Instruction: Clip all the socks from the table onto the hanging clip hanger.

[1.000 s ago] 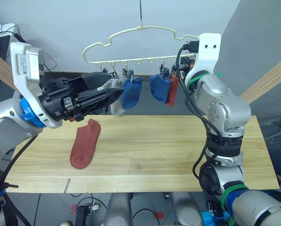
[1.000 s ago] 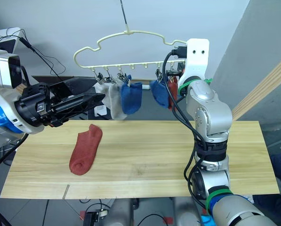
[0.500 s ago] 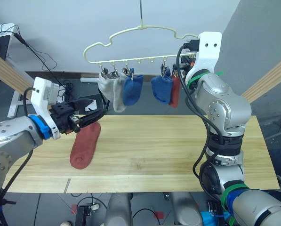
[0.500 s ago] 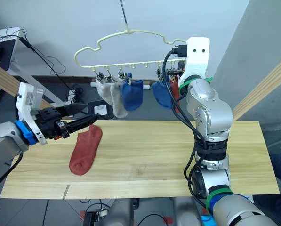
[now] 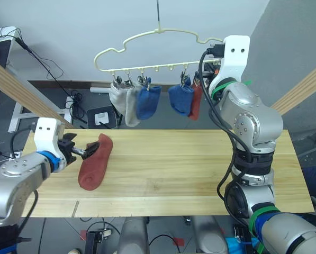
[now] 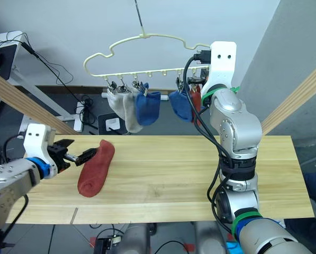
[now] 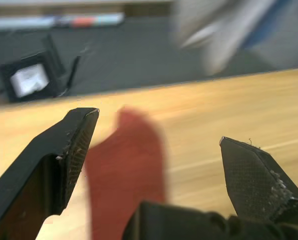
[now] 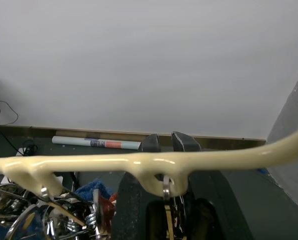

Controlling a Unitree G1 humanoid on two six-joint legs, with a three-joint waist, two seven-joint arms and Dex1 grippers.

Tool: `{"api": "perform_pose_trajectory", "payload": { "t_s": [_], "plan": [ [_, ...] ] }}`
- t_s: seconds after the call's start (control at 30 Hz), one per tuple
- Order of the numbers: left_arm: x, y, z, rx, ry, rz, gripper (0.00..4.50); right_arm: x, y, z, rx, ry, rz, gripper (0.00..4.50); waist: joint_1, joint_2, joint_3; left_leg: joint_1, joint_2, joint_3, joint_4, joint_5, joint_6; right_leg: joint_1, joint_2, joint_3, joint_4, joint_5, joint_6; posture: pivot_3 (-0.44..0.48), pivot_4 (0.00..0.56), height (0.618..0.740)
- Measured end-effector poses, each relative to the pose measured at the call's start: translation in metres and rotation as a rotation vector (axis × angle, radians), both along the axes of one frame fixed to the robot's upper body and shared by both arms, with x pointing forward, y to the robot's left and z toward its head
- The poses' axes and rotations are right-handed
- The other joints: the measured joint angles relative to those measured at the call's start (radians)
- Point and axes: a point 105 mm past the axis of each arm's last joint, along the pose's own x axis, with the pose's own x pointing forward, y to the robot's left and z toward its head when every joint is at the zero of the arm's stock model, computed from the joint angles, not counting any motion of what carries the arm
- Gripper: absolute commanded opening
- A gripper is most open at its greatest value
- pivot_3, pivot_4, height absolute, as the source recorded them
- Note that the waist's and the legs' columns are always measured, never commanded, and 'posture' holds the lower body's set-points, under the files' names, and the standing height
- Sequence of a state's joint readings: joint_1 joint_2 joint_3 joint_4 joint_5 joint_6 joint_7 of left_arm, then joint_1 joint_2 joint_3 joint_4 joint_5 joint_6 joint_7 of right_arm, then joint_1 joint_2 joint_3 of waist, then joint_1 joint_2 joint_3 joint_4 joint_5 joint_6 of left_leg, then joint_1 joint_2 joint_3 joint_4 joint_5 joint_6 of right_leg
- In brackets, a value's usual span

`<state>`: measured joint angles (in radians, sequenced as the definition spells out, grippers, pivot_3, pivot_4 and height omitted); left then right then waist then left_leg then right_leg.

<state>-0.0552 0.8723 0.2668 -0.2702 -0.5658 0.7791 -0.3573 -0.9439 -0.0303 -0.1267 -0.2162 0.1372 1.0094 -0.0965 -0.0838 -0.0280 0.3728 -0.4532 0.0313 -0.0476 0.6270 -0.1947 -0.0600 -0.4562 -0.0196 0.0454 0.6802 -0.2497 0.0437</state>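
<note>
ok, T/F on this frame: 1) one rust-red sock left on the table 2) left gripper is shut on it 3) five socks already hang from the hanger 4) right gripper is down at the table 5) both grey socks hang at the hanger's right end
1) True: one rust-red sock lies on the table.
2) False: the left gripper is open, its fingers either side of the sock.
3) True: five hang from the clip hanger.
4) False: the right gripper is up at the hanger bar.
5) False: the grey socks hang at its left end.
</note>
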Motion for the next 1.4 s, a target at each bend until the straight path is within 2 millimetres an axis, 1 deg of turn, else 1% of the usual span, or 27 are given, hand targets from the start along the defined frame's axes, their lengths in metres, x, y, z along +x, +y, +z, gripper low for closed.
{"api": "perform_pose_trajectory", "payload": {
  "t_s": [0.07,0.2,0.23,0.33,0.43,0.67,0.77,0.83,0.97,1.13,1.2,1.27,1.4],
  "plan": [
    [0.002,0.001,-0.009,0.023,0.010,0.009,4.48,0.000,0.000,0.000,0.000,0.001,0.000,0.00,0.000,0.000,0.000,0.000,0.000,0.000,0.000,0.000,0.000,0.000,0.000,0.000,0.000,0.000,0.000,-0.091,0.390,0.740],
    [0.011,0.005,-0.016,0.048,-0.019,0.030,4.48,-0.001,-0.001,0.000,0.000,0.002,-0.002,0.00,0.000,0.000,0.000,0.000,-0.001,0.000,0.000,0.000,0.000,0.000,-0.001,0.000,0.000,0.000,0.000,-0.099,0.392,0.740],
    [0.013,0.005,-0.020,0.045,-0.014,0.033,4.48,-0.001,0.000,0.000,-0.001,0.001,-0.002,0.00,0.000,0.000,0.000,0.000,0.000,0.000,0.000,0.000,0.000,0.000,-0.001,0.000,0.000,0.000,0.000,-0.112,0.396,0.740],
    [0.017,0.009,-0.037,0.031,0.016,0.064,4.48,-0.002,-0.001,0.001,-0.002,0.003,-0.006,0.00,-0.001,0.000,0.000,0.000,0.000,0.000,0.000,0.000,0.000,0.000,-0.001,0.000,0.000,0.000,0.000,-0.113,0.395,0.740],
    [0.019,0.014,-0.044,0.036,0.025,0.084,4.48,-0.003,-0.003,0.001,0.000,0.002,-0.014,0.00,-0.002,0.000,0.000,0.000,0.000,0.000,0.000,0.000,0.000,0.000,-0.001,0.000,0.000,0.000,0.000,-0.120,0.397,0.740],
    [0.026,0.010,-0.057,0.006,0.029,0.074,4.48,-0.004,-0.004,0.000,-0.002,0.008,-0.017,0.00,-0.002,0.000,0.000,0.000,-0.001,0.000,0.000,0.000,0.000,0.000,-0.001,0.000,0.000,0.000,0.000,-0.131,0.398,0.740],
    [0.029,0.003,-0.069,-0.062,0.062,0.083,4.48,-0.005,-0.004,0.001,0.000,0.007,-0.018,0.00,-0.002,0.000,0.000,0.000,-0.001,0.000,0.001,0.000,0.000,0.000,-0.001,0.000,0.000,0.000,0.000,-0.140,0.399,0.740],
    [0.030,0.000,-0.070,-0.077,0.062,0.081,4.48,-0.006,-0.004,0.001,0.000,0.007,-0.018,0.00,-0.003,0.000,0.000,0.000,0.000,0.000,0.001,0.000,0.000,0.001,-0.001,0.000,0.001,0.000,0.000,-0.142,0.399,0.740],
    [0.028,0.001,-0.075,-0.076,0.079,0.076,4.48,-0.007,-0.005,0.001,-0.002,0.010,-0.019,0.00,-0.004,0.000,0.000,0.001,-0.001,0.000,0.001,0.000,0.000,0.001,-0.001,0.000,0.001,0.000,0.000,-0.151,0.400,0.740],
    [0.027,0.001,-0.077,-0.072,0.082,0.074,4.48,-0.008,-0.005,0.001,-0.003,0.013,-0.021,0.00,-0.005,0.000,0.000,0.001,-0.001,0.000,0.001,0.000,0.000,0.001,-0.001,0.000,0.001,0.000,0.000,-0.153,0.400,0.740],
    [0.027,0.001,-0.077,-0.068,0.084,0.067,4.08,-0.008,-0.005,0.000,-0.003,0.013,-0.022,0.00,-0.005,0.000,0.000,0.001,-0.001,0.000,0.001,0.000,0.000,0.001,-0.001,0.000,0.001,0.000,0.000,-0.153,0.400,0.740],
    [0.026,0.001,-0.078,-0.064,0.084,0.059,3.58,-0.008,-0.005,0.000,-0.004,0.014,-0.022,0.00,-0.005,0.000,0.000,0.001,-0.001,0.000,0.001,0.000,0.000,0.001,-0.001,0.000,0.001,0.000,0.000,-0.153,0.400,0.740],
    [0.025,0.000,-0.079,-0.063,0.089,0.055,2.39,-0.008,-0.005,0.000,-0.004,0.015,-0.021,0.00,-0.005,0.000,0.000,0.001,0.000,0.000,0.001,0.000,0.000,0.001,-0.001,0.000,0.001,0.000,0.000,-0.145,0.400,0.740]
  ]
}}
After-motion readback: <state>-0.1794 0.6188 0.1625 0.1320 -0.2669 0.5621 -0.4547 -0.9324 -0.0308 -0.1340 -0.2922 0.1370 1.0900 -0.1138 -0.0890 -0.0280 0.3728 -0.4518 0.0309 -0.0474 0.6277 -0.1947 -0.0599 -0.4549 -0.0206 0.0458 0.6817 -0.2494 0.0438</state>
